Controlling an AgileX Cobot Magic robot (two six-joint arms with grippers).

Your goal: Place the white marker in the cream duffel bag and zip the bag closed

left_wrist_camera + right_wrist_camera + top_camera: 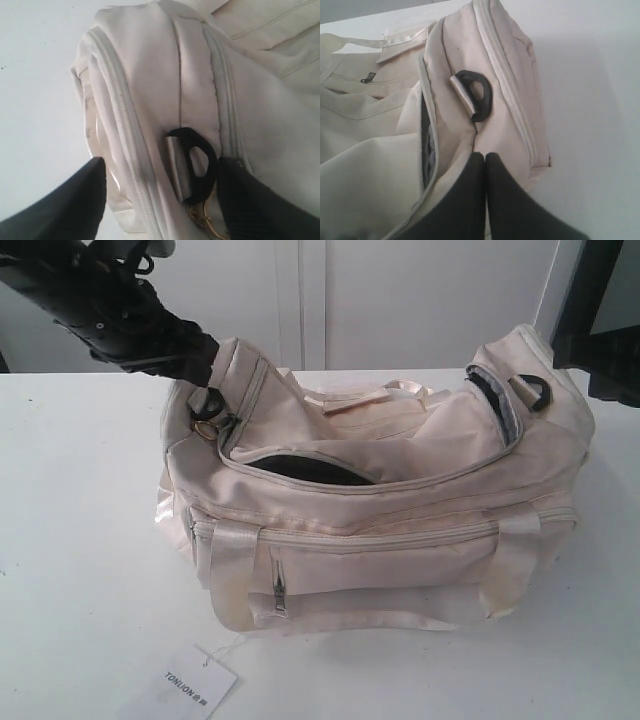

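**A:** Obs., left gripper (161,162): its fingers (85,195) are spread wide and hold nothing. They straddle one end of the cream duffel bag (380,560). A black D-ring (197,165) sits between them, and the gold chain pull (205,222) hangs just under it.

**B:** Agreed. Right gripper (485,157): its fingers (465,200) are pressed together, with the tips in the air beside the far end of the bag, clear of the fabric. I see no gap between them.

**A:** Where is the white marker?

**B:** It is not visible in any view. It is not on the bare table (80,540), not beside the paper tag (190,685), and not in either gripper. The bag's mouth (310,468) shows only a dark interior. My judgement is that it is probably inside already, but that is unconfirmed.

**A:** And the top zipper (430,483)?

**B:** It is open. The curved track gapes from end to end, and the pull is parked at the left gripper's end.

**A:** So on progress, the insertion is likely done and the closure has not started.

**B:** That is my reading. What is left is to take hold of the chain pull and run it along the whole curve to the right gripper's end. The bag needs steadying while that happens. The soft fabric sags, so the track may buckle unless the far end is kept taut.
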